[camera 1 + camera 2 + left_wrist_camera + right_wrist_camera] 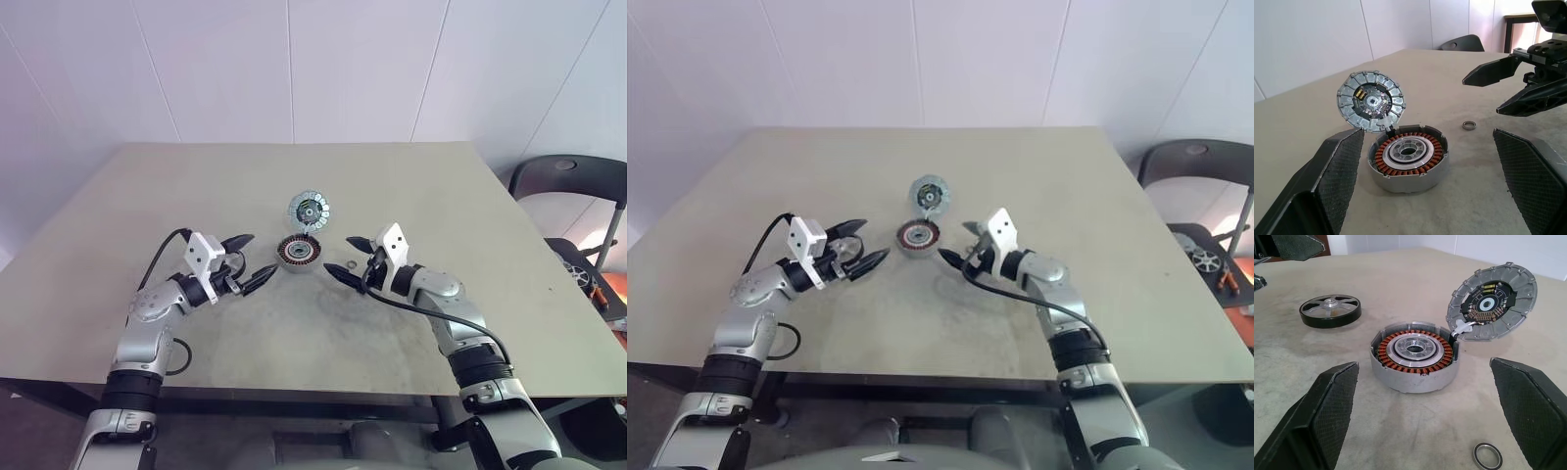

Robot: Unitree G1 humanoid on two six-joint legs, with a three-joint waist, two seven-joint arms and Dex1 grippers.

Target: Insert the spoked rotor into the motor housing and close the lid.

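- Copper windings exposed in motor housing; lid hinged up, could drop shut early if bumped.
- Spoked rotor untouched, may seat tilted.
- Left gripper, right gripper: both spread wide, empty.
- Loose bearing ring near right fingers, easily knocked.

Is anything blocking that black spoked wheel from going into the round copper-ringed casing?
Nothing visible does. The spoked rotor lies flat on the table, apart from the motor housing. The housing's top is open, its lid tilted up at the far edge. Both hands, left and right, are open and empty.
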